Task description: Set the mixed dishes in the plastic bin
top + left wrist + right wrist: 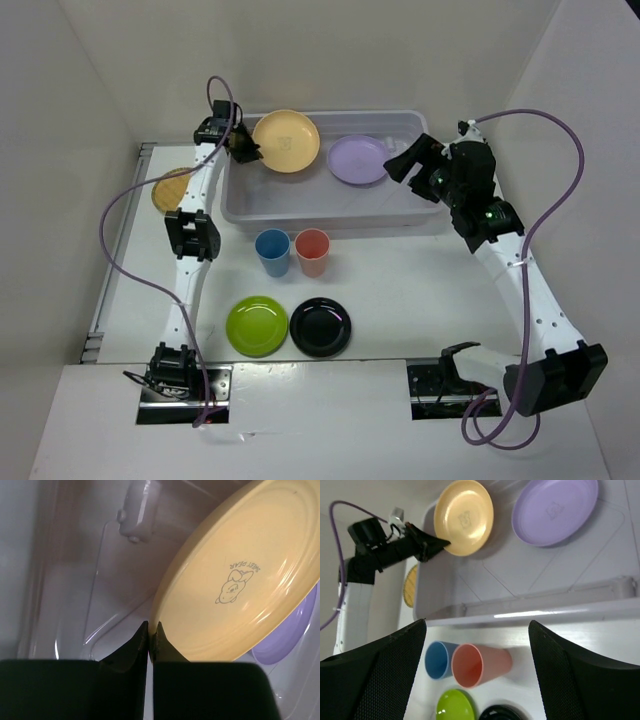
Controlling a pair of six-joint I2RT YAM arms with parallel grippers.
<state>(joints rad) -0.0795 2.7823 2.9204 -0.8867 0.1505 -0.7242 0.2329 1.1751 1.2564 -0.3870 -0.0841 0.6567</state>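
From above, the left pincer (pixel 243 148) is clenched on the near-left edge of the pale orange plate (pixel 286 140), which it holds over the far left corner of the plastic bin (pixel 330 222). Just beyond that plate, on the side away from the pincer, the lilac plate (pixel 357 159) lies inside the bin. The right pincer (pixel 405 160) hovers released at the bin's right end, close beside the lilac plate and holding nothing. Nearer the arm bases, the blue cup (pixel 272 250) and coral cup (pixel 312 251) stand side by side on the bench (pixel 400 290), with the green plate (pixel 257 325) and black plate (pixel 320 326) nearer still. The woven disc (pixel 168 190) lies outside the bin, partly hidden under the left arm. In the left wrist view, the jaws pinch the orange plate's rim. The plate is tilted up and away to the right, and a sliver of the lilac plate shows past its lower edge. In the right wrist view, the two black fingers (pixel 380 680) stand wide apart. Between them are the two cups, and the bin with both plates lies farther ahead.
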